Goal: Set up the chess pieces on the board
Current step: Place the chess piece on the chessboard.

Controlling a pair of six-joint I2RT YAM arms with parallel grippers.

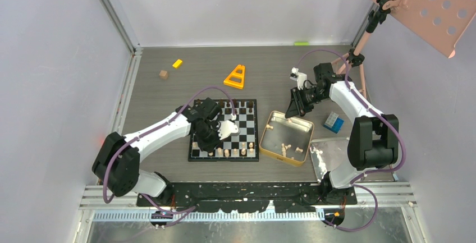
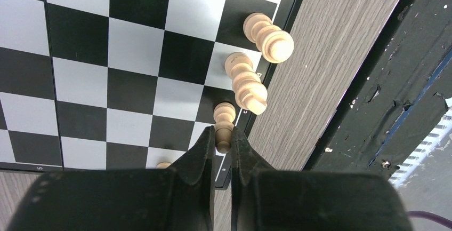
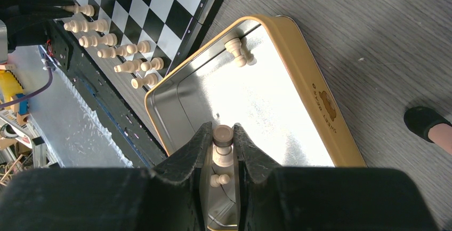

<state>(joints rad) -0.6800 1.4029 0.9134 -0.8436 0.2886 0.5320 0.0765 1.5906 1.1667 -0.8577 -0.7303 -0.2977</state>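
In the top view the left gripper (image 1: 206,143) sits low over the lower-left part of the board (image 1: 250,120). Its wrist view shows it clamped on a pale piece (image 2: 224,114) that stands on an edge square, right against the board's dark border. More pale pieces (image 2: 269,38) fill the same edge row toward the upper right of that frame, close together, while open squares spread to the left. A strip of worktop (image 2: 320,55) runs to the right of the border. Dark pieces (image 1: 242,107) line the board's upper edge. Just right of the board lies the tin (image 1: 264,136), with loose pieces (image 3: 240,52) near its walls. The right gripper (image 1: 296,110) hangs over the tin's upper edge, pinched on a second pale piece (image 3: 223,155) above the tin's shiny floor. A tray (image 1: 331,147) lies just beside the tin, at the lower right.
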